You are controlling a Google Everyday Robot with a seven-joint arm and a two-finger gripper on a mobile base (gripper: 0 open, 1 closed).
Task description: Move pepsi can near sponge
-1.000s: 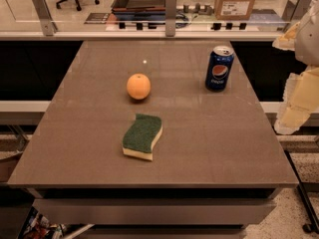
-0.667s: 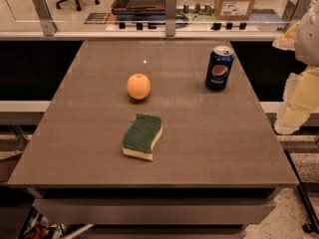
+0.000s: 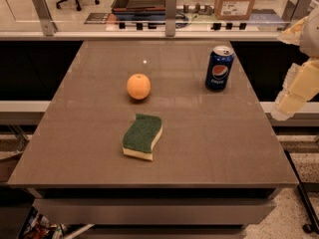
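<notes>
The can [image 3: 219, 67] stands upright at upper right of the desk [image 3: 209, 148], well apart from the sponge [image 3: 142, 136] at centre. The gripper [image 3: 295, 89] hangs beyond the right edge; how open it is I cannot tell. Best reach in level and grip the can mid-body.

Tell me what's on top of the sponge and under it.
Nothing lies on the sponge; its green top is bare. It rests flat on the table, underside hidden. The gripper hangs beside the table's right edge.
</notes>
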